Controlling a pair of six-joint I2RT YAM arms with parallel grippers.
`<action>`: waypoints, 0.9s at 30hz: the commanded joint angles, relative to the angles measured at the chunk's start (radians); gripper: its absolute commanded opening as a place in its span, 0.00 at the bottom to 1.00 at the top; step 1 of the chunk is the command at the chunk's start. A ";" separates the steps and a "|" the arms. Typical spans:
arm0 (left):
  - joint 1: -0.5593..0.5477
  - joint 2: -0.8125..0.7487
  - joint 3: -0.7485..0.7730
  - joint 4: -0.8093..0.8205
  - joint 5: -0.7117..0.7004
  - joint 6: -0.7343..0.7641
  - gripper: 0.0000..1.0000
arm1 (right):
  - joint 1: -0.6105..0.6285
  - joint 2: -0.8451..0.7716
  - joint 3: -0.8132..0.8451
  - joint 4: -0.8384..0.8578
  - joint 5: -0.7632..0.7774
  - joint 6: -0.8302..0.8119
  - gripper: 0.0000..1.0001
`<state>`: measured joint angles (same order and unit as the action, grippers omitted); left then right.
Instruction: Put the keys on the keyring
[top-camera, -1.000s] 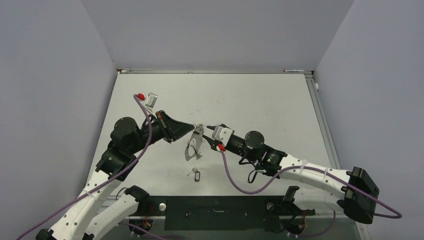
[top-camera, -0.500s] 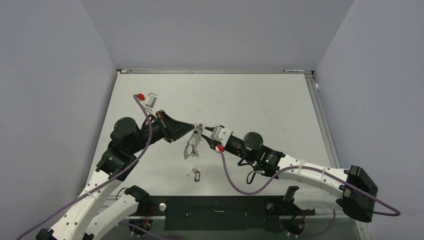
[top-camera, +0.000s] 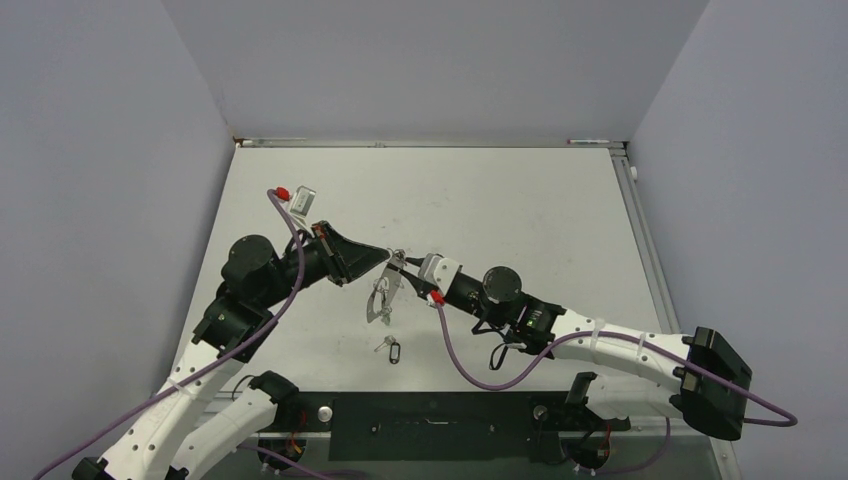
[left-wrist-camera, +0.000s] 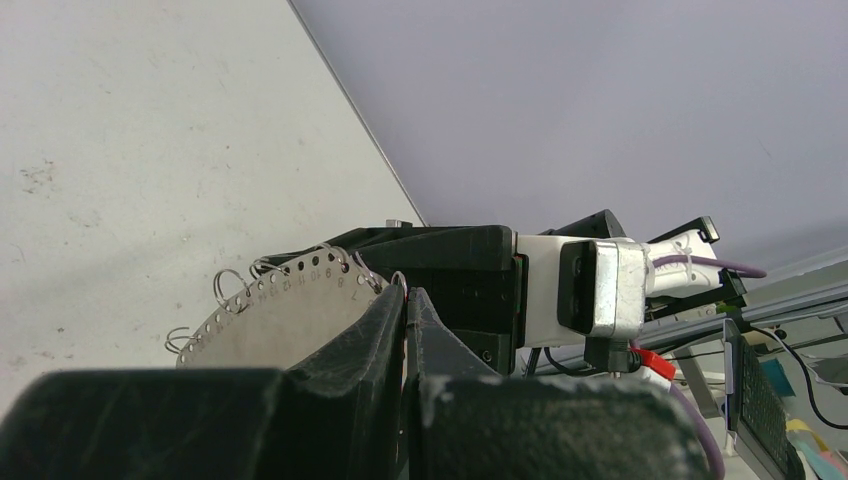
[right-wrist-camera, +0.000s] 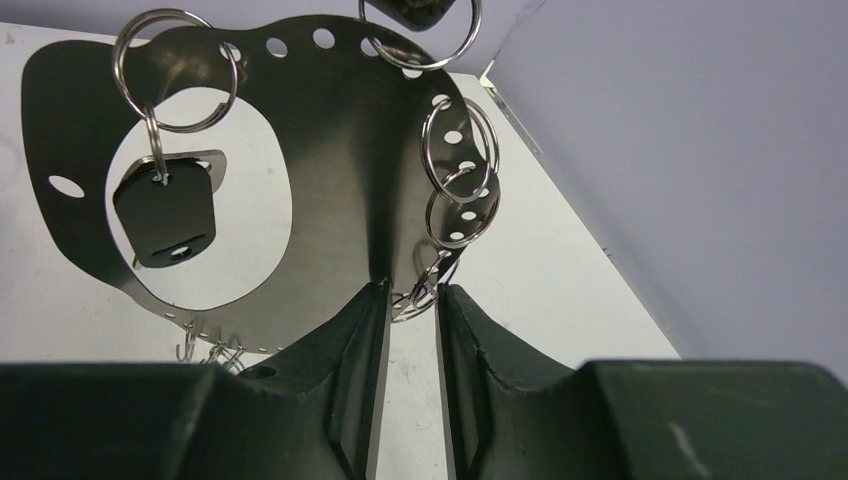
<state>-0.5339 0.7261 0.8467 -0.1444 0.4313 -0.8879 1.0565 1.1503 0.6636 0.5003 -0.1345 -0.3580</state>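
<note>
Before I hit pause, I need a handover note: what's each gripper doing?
Left gripper: shut on a ring through the metal plate.
Right gripper: open, jaws either side of a ring.

Lilac walls (top-camera: 430, 70), scuffed off-white tabletop (top-camera: 520, 200), light seemingly even.

White table (top-camera: 520, 200), lilac walls (top-camera: 420, 60)

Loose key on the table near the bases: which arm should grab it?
Probably right. The left gripper is shut, holding up the ringed plate. The right gripper has its jaws apart with nothing gripped, and the key lies on the table near it.
</note>
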 joint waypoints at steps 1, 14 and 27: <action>0.002 -0.018 0.006 0.082 0.013 -0.014 0.00 | 0.011 0.000 0.040 0.065 0.016 0.008 0.23; 0.002 -0.019 0.002 0.082 0.012 -0.013 0.00 | 0.016 -0.010 0.058 0.040 0.064 0.026 0.20; 0.002 -0.011 0.002 0.090 0.012 -0.014 0.00 | 0.035 -0.002 0.093 -0.016 0.088 0.020 0.25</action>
<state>-0.5339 0.7193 0.8417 -0.1303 0.4313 -0.8879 1.0817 1.1503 0.7097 0.4831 -0.0662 -0.3435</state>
